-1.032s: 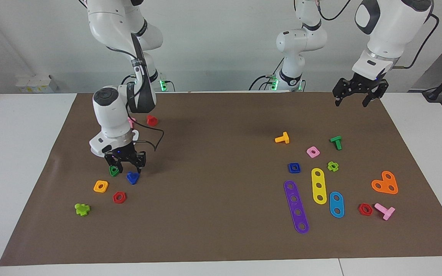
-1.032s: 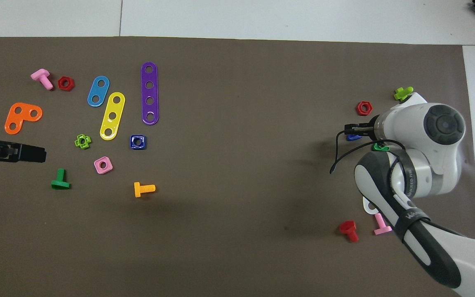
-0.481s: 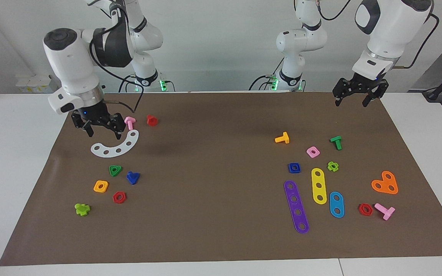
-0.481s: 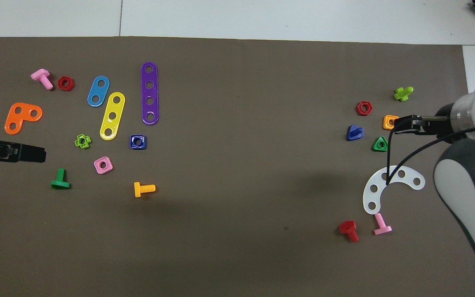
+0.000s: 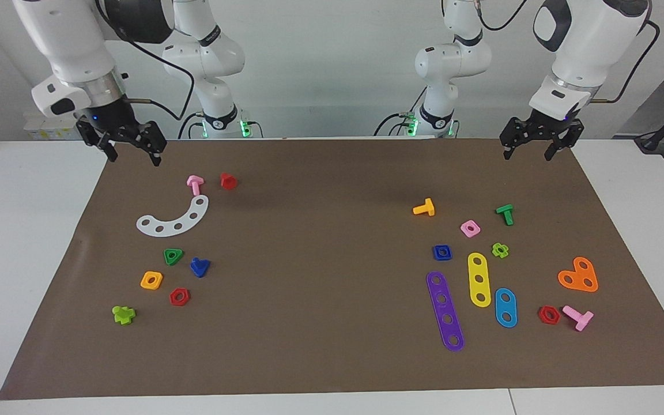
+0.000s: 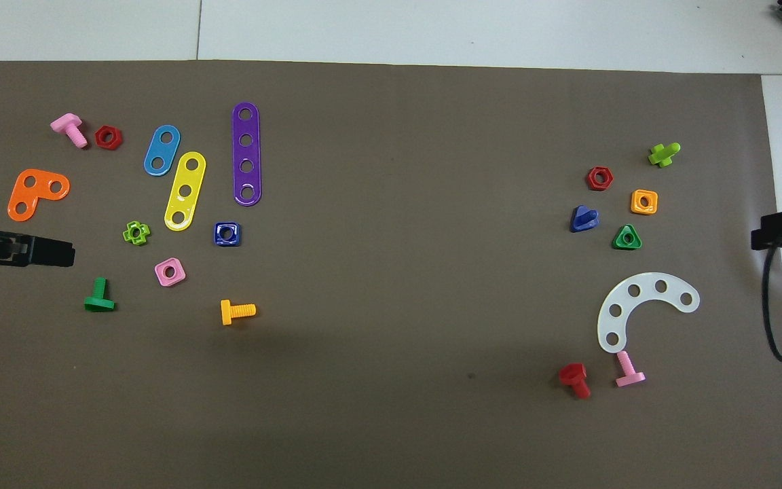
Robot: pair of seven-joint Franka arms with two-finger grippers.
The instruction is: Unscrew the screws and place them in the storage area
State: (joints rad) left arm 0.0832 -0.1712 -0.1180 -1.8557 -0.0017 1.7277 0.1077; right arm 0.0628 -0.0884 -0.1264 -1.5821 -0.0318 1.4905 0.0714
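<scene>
I had the right gripper (image 5: 131, 151) up in the air over the mat's corner at the right arm's end, fingers pointing down and spread apart, holding nothing. The left gripper (image 5: 531, 147) was waiting over the corner at the left arm's end, also spread and empty.

The one dark-blue screw (image 5: 199, 266) lay on the brown mat (image 5: 320, 323) in the storage area (image 5: 162, 300), right beside the green triangular nut (image 5: 173, 256). It was on its side, and in the overhead view the shaft ran out from the triangular head toward the right arm's end.

Around it I counted one orange square nut (image 5: 151, 280), one red hexagonal nut (image 5: 179, 296) and one lime cross-shaped bolt (image 5: 123, 314). Nearer the robots sat one white curved strip (image 5: 173, 219), one pink bolt (image 5: 195, 184) and one red bolt (image 5: 228, 181).
</scene>
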